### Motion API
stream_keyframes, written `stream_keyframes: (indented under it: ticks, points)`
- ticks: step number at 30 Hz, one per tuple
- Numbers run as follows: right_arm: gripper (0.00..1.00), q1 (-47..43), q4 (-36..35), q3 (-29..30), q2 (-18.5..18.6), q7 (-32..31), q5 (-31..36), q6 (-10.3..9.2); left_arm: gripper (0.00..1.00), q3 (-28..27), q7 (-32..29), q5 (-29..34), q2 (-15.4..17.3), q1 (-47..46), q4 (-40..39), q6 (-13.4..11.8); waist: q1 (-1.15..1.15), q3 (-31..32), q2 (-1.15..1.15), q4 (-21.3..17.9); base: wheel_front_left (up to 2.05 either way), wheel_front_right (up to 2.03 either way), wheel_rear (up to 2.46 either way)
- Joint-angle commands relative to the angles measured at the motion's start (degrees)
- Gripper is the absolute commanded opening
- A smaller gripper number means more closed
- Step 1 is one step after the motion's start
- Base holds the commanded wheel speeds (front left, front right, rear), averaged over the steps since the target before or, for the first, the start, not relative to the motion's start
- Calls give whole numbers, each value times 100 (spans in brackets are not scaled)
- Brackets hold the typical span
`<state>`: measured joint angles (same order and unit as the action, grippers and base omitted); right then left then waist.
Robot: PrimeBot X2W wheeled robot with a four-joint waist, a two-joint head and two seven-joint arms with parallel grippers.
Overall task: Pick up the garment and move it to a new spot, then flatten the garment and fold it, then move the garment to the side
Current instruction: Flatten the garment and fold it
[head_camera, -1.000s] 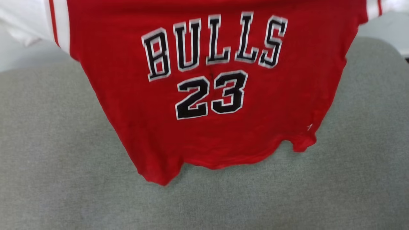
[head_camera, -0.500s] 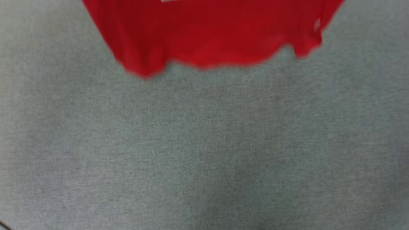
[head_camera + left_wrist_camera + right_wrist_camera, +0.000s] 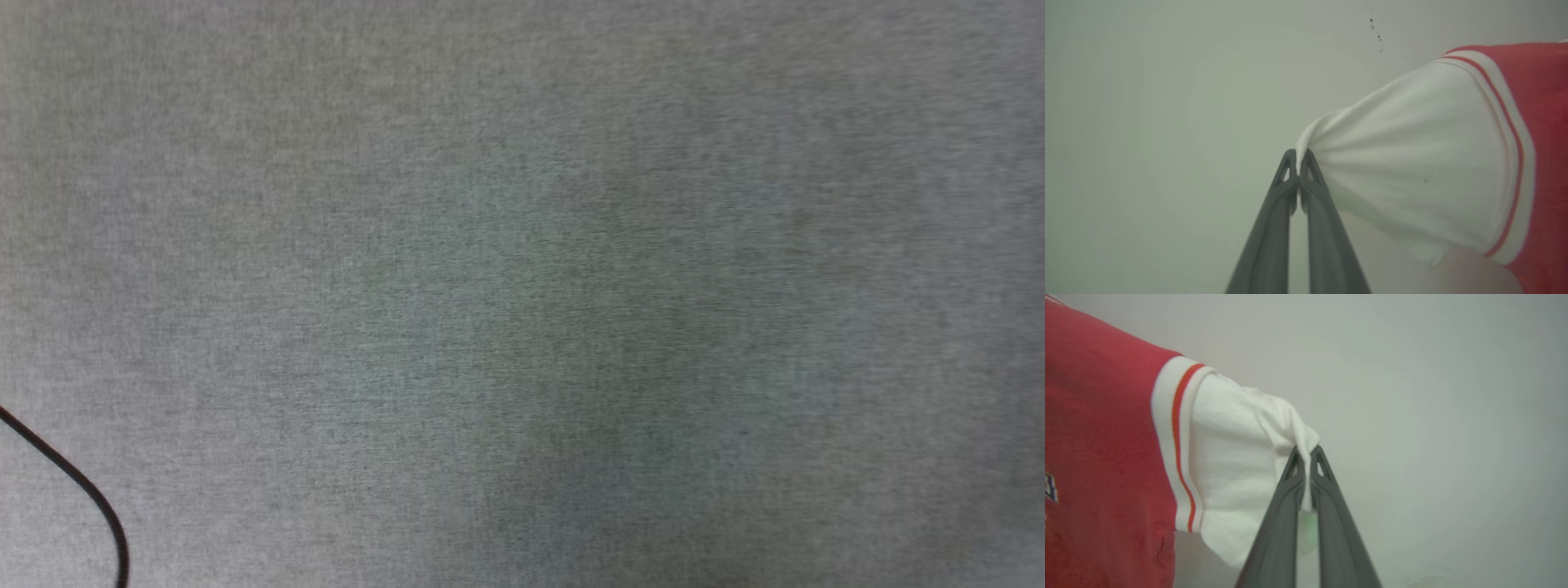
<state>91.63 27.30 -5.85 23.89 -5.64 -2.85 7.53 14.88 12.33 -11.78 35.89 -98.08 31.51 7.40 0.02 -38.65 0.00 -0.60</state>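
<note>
Two-handed, holds soft, light red jersey (image 3: 1102, 428) by white sleeve tips (image 3: 1314, 136), left gripper (image 3: 1298, 163) and right gripper (image 3: 1307, 459) clamped there.

The head view looks steeply down, from close, onto a grey woven surface (image 3: 522, 245); a thin black cable (image 3: 77, 482) curves through its lower left corner. The left wrist view looks along the left gripper (image 3: 1299, 154), rising from bottom centre, toward a pale backdrop (image 3: 1167, 102), with the garment (image 3: 1412, 163) close at the right. The right wrist view looks along the right gripper (image 3: 1307, 450) likewise, garment at the left. Both wrist views share the garment and backdrop, from opposite ends.
</note>
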Motion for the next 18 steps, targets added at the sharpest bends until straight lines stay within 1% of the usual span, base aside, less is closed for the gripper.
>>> stream_keyframes:
  ticks: [1, 3, 6, 8, 14, 18]
  points:
    - [0, 21, 117, 31, -60, 90, 53, -8, 0, 28, 71, 9, -33, -43, 133, -9, -2, -95, 0, 76, 0, 0, 0]
    - [0, -129, 443, 68, -198, 323, 83, -8, 0, 48, 237, -41, -208, 127, 420, -8, -2, -128, 0, 121, 0, 0, 0]
    - [0, -379, 711, 53, -283, 507, 97, -8, 0, 103, 285, -52, -400, 567, 509, -7, -2, -101, 0, 171, 0, 0, 0]
    - [0, -602, 817, 55, -304, 631, 76, -8, 0, 73, 293, -74, -488, 913, 319, -20, -2, -35, 0, 195, 0, 0, 0]
    - [0, -1694, 972, -134, -322, 865, -187, -7, 0, 40, 290, -65, -710, 2582, -208, -66, -2, 446, 0, 255, 0, 0, 0]
    - [0, -2581, 853, -382, -165, 808, -695, -7, 0, 82, 287, -41, -836, 3805, -524, -103, -2, 900, 0, 294, 0, 0, 0]
